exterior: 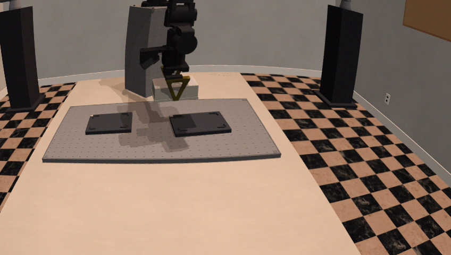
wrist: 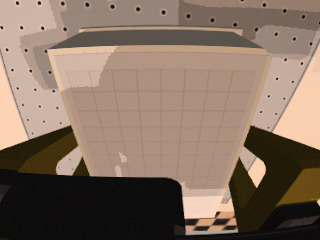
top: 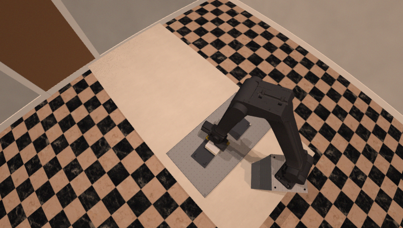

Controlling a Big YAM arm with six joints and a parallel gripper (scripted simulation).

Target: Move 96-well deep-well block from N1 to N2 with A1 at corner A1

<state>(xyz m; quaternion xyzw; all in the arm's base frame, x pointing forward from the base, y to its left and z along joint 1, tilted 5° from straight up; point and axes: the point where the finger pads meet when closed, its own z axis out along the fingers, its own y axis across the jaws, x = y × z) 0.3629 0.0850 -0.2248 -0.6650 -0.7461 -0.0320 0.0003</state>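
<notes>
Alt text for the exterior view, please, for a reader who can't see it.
The gripper holds the white deep-well block in the air above the grey perforated board. Both dark plate nests on the board, one left and one right, stand unoccupied.

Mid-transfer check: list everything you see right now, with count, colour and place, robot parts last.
Deep-well block: 1, white, held in the air above the breadboard, between the nests.
Plate nests: 2, dark grey, both bare, one left and one right in the exterior view.
Breadboard: 1, grey, perforated, on the table.
Table: 1, light wood.
Pillars: 2, black, on the floor at and.
Grey block: 1, beside the arm's base.
Base plate: 1, light grey.
Arm: 1, black.
Tool: 1, yellow fingers, shut on the block.
</notes>
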